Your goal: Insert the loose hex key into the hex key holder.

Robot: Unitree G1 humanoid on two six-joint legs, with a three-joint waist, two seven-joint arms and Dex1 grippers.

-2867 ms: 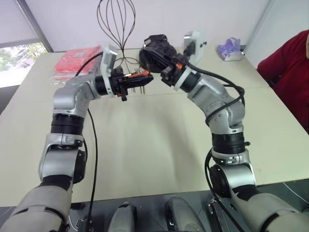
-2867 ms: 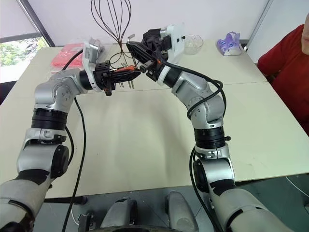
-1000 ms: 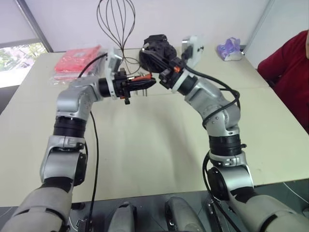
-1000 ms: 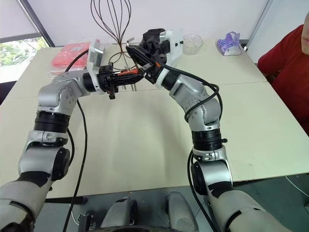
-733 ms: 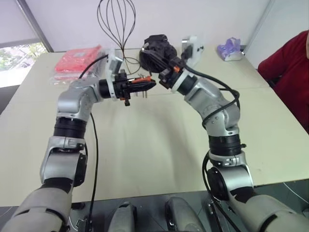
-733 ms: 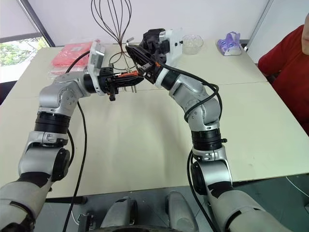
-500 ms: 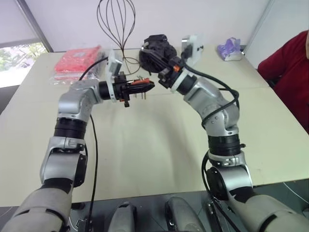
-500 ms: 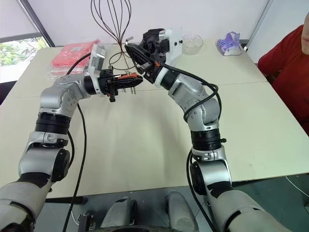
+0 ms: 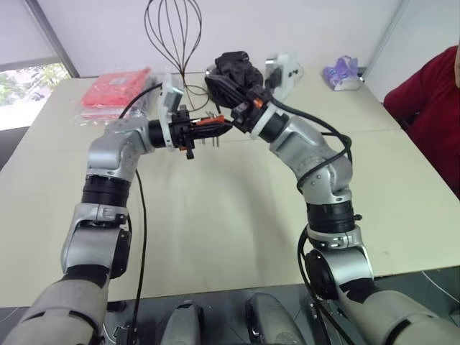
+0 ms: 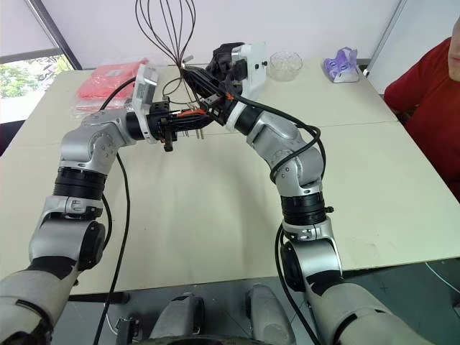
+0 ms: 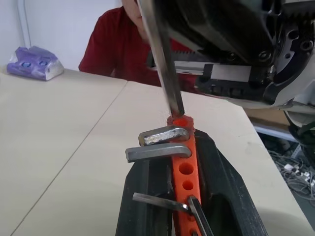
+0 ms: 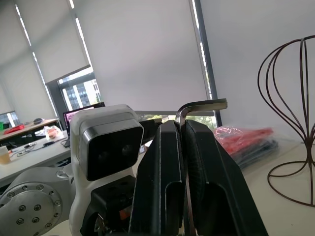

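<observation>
Above the table point(image 9: 215, 215), no readable writing on the hex key holder point(image 11: 183, 167).

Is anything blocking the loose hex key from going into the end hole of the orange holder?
Nothing visible. The loose hex key has its tip right at the end hole of the hex key holder, and the keys already seated stick out to one side.

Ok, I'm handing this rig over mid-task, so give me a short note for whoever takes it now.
Left gripper: shut on the holder, held above the table.
Right gripper: shut on the loose key.
Done: both parts picked up; key's straight end is at the holder's end hole.
Left: it looks not yet seated; push it in, then release.
</observation>
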